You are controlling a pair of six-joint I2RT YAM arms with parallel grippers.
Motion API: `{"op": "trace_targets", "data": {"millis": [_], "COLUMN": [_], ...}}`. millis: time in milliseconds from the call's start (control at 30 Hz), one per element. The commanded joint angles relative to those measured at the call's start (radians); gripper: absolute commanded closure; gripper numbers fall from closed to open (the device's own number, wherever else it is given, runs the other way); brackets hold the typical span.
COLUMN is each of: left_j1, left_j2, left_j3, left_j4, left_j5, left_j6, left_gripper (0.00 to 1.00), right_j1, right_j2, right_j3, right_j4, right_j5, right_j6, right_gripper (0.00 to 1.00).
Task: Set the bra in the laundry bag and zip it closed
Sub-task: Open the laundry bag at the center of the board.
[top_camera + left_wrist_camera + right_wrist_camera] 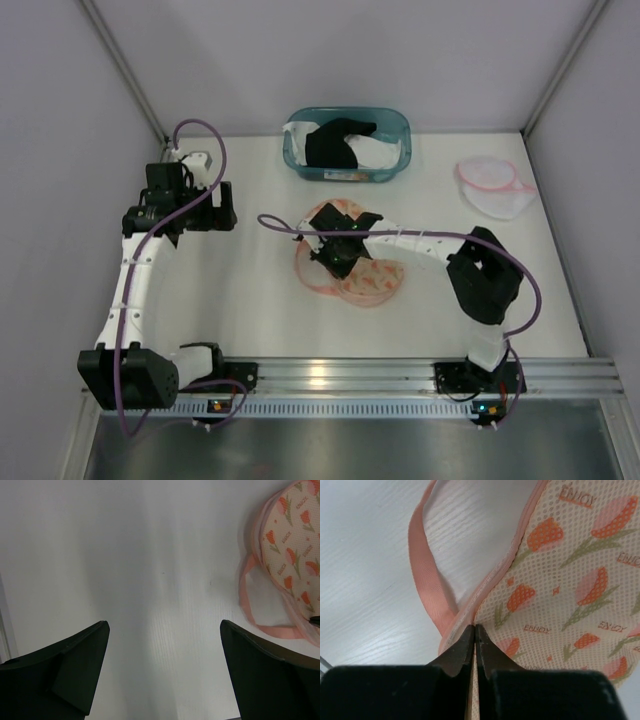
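The pink mesh laundry bag [375,280] with an orange tulip print lies flat at the table's middle. It also shows in the left wrist view [292,540] and the right wrist view [570,580]. My right gripper [335,255] sits over its left part, and in its wrist view the gripper [475,626] is shut on the bag's pink zipper edge beside the strap loop [425,560]. A black bra [335,145] lies in the teal basket [400,120] at the back. My left gripper [222,208] is open and empty left of the bag, above bare table [164,623].
White garments [380,152] lie in the teal basket with the bra. A second white mesh bag with a pink rim [495,190] lies at the back right. Grey walls close in the table on the left, back and right.
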Motion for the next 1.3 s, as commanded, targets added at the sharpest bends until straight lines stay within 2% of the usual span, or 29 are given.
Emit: {"op": "trace_targets", "data": {"millis": [0, 267, 467, 833, 900, 1000, 1267], "left_j1": [0.001, 0.001, 0.001, 0.001, 0.001, 0.001, -0.003], "left_j2": [-0.014, -0.011, 0.014, 0.057, 0.06, 0.066, 0.13], "left_j3": [0.016, 0.016, 0.031, 0.062, 0.063, 0.076, 0.094], "left_j4": [0.003, 0.003, 0.003, 0.015, 0.026, 0.041, 0.173], "left_j5": [-0.01, -0.011, -0.01, 0.072, 0.084, 0.108, 0.204], "left_j6": [0.013, 0.031, 0.031, 0.022, 0.022, 0.029, 0.048], "left_gripper": [0.01, 0.01, 0.01, 0.01, 0.01, 0.01, 0.01], "right_j1": [-0.043, -0.211, -0.405, -0.939, -1.036, -1.116, -1.183], "right_j2": [-0.103, -0.267, -0.393, -0.549, -0.556, -0.536, -0.418], "right_j3": [0.069, 0.017, -0.087, -0.357, -0.392, -0.405, -0.35], "right_j4": [-0.022, -0.021, -0.016, 0.039, 0.073, 0.122, 0.131], "right_j5": [-0.064, -0.262, -0.386, -0.469, -0.463, -0.458, -0.427], "right_j6": [0.014, 0.077, 0.117, 0.227, 0.244, 0.209, 0.098], "right_gripper": [1.0, 1.0, 1.0, 1.0, 1.0, 1.0, 1.0]}}
